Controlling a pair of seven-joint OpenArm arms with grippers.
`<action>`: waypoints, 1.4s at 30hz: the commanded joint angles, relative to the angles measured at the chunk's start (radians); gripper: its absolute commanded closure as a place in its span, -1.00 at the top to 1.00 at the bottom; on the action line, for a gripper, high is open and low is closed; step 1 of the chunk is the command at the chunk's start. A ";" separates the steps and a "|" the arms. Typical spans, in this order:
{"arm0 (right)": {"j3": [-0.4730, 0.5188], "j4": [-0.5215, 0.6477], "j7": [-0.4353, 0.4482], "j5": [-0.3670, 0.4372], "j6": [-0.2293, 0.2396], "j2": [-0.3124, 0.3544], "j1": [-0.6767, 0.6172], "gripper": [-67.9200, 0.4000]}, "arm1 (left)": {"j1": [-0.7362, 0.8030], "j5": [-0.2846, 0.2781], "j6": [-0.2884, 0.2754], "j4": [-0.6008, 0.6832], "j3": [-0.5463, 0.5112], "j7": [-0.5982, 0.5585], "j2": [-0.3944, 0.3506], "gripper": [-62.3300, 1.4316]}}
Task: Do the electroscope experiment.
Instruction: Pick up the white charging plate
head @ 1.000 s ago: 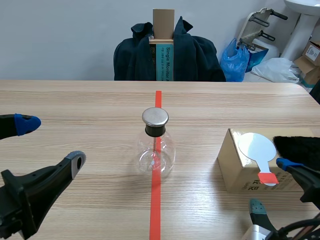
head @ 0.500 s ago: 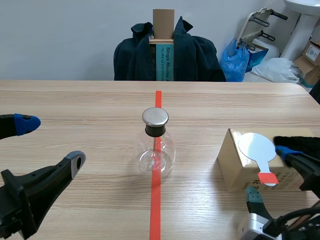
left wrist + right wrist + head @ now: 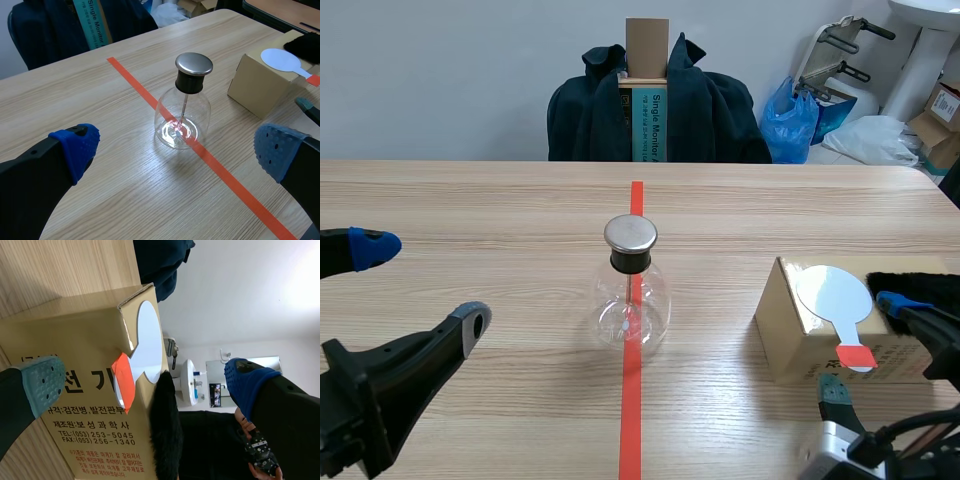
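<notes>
Glossy glass flask (image 3: 631, 310), wooden table (image 3: 470, 215)

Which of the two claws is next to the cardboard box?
The right gripper, open at the box; the left gripper stands open to the left of the flask.

Black claw fingers (image 3: 25, 180); dotted blue pads (image 3: 75, 147); one right pad (image 3: 42, 382) perhaps grey-green.

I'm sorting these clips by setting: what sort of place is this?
Likely a lab or office workroom: a glass electroscope flask on a wooden table, a dark jacket behind it, bags by the wall.
</notes>
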 commanded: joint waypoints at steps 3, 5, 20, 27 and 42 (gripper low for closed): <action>0.007 0.015 -0.004 0.003 -0.058 0.017 0.006 1.00 | 0.002 -0.010 -0.001 0.019 0.007 -0.021 0.002 1.00; 0.007 0.015 -0.011 0.003 -0.058 0.017 0.006 1.00 | 0.002 -0.010 -0.001 0.019 0.007 -0.021 0.002 1.00; 0.007 0.015 -0.030 -0.013 -0.058 0.017 0.006 -0.67 | 0.002 -0.010 -0.001 0.019 0.007 -0.021 0.002 1.00; 0.007 0.015 -0.030 -0.020 -0.058 0.017 0.006 -0.97 | 0.002 -0.010 -0.001 0.019 0.007 -0.021 0.002 1.00; 0.007 0.040 -0.044 -0.015 -0.058 0.023 0.005 -0.97 | 0.002 -0.010 -0.001 0.019 0.007 -0.021 0.002 1.00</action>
